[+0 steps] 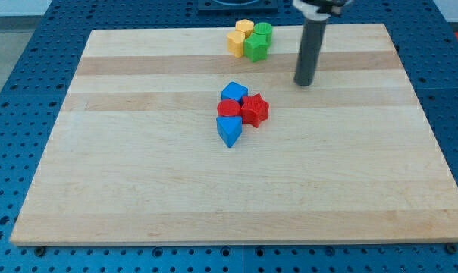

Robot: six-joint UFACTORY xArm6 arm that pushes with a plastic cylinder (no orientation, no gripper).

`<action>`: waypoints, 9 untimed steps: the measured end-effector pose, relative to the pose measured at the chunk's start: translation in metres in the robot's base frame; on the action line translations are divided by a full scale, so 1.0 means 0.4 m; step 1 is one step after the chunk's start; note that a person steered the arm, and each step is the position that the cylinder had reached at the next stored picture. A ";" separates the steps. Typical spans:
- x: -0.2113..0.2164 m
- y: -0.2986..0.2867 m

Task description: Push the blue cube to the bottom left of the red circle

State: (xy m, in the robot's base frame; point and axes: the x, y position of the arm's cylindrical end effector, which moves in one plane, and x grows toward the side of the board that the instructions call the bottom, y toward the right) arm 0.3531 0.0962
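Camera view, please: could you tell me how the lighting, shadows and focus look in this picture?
In the camera view the light is even and soft, with no glare on the wooden board; the blocks cast only faint short shadows; the blue cube, red circle and red star look fairly sharp; my tip stands apart to their upper right, its top cropped by the view's top.

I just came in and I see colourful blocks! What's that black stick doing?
That stick is a robot arm's rod, used to push blocks on the wooden board. My tip touches nothing now; it is right of and above the middle cluster. There, the blue cube sits just above the red circle, with a red star on the view's right and another blue block below. Yellow and green blocks huddle near the top edge.
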 end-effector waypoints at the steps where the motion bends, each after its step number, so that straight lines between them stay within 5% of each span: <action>1: 0.019 -0.079; 6: 0.052 -0.344; 9: 0.216 -0.483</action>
State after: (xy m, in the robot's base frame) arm 0.4395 -0.0971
